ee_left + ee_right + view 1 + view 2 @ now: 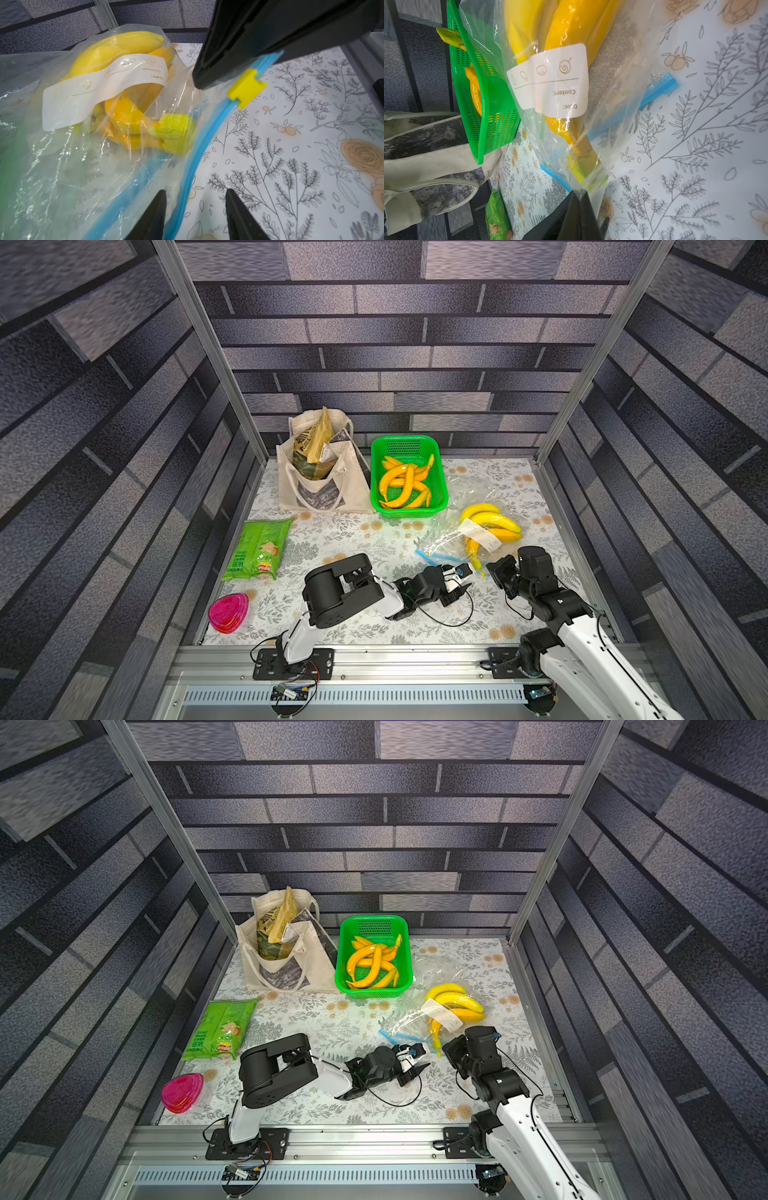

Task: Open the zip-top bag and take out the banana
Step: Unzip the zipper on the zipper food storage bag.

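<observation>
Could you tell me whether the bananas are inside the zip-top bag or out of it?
Inside: the bananas lie behind the bag's clear plastic and white label.

The left arm [345, 593] lies low, stretched forward and toward the right arm [540, 593], its jaws parted. The right arm is bent at the elbow, wrist tipped down, jaws pressed together on a pinch of the bag [612, 99].

Grey brick-pattern walls [415, 331], aluminium corner posts [208, 344], floral-print tabletop [353, 539] under even light
</observation>
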You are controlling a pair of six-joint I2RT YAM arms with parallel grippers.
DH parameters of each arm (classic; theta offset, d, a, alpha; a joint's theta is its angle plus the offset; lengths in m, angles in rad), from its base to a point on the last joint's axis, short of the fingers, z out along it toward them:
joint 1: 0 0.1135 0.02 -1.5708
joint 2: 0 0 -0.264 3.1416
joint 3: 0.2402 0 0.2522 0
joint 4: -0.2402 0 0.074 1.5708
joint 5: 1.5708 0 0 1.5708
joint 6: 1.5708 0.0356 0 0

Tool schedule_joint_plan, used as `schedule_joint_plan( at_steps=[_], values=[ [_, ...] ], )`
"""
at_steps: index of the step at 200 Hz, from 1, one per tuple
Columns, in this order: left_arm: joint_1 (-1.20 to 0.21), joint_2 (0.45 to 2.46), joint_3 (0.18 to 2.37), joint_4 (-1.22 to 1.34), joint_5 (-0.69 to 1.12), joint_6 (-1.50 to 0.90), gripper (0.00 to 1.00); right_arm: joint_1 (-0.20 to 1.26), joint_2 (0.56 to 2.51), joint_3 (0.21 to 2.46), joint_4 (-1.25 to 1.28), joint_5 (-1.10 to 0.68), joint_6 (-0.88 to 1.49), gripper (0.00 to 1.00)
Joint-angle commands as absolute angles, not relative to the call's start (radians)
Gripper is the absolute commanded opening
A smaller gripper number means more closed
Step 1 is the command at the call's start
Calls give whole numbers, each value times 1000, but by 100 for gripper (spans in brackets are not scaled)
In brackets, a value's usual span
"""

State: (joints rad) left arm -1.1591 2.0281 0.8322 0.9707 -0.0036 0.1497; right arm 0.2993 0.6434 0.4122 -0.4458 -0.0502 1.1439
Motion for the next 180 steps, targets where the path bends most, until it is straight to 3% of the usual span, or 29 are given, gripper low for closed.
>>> schedule_joint_plan(
  at_steps=[1, 55, 103, 146, 180],
  values=[
    [-1153, 1936, 834, 975, 74, 164, 50, 305, 673, 456, -485, -49, 1076, 0],
    [-1130, 1948, 869, 1012, 203, 255, 48, 305, 704, 494, -547, -39, 1012, 0],
    [-1127, 1966, 914, 1005, 205, 292, 45, 305, 710, 486, -535, -57, 1014, 0],
    [-1126, 1991, 957, 948, 219, 324, 34, 305, 710, 489, -528, -59, 1013, 0],
    [-1120, 1993, 934, 956, 236, 340, 36, 305, 704, 488, -528, -53, 1012, 0]
  ],
)
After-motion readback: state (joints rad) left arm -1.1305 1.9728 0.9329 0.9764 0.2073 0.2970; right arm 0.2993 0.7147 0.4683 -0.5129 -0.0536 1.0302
